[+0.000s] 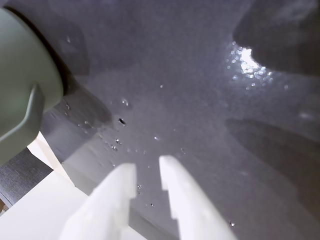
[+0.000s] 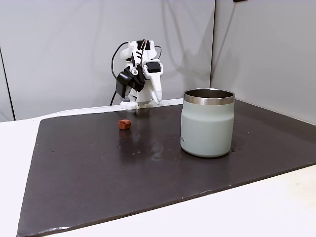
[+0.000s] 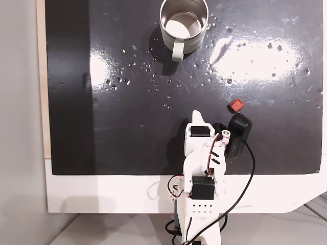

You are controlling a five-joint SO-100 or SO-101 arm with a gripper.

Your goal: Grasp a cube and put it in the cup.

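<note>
Item: claw (image 1: 147,175), fingers slightly spread, holding nothing, folded back near the arm's base.

Item: cube (image 2: 125,124), lying on the dark mat (image 2: 98,173) of the table, near the arm, well apart from the cup (image 2: 207,126).

Risks we judge: the cube is tiny, so an off-centre closing could nudge it away; the mat's wet-looking specks may let it slip; a low carry could knock the cup's steel rim.

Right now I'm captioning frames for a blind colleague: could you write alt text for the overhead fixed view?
A white robot arm sits folded at the near edge of a wet black mat, holding nothing. A small red cube lies right of it; a pale green cup stands empty at the top.
</note>
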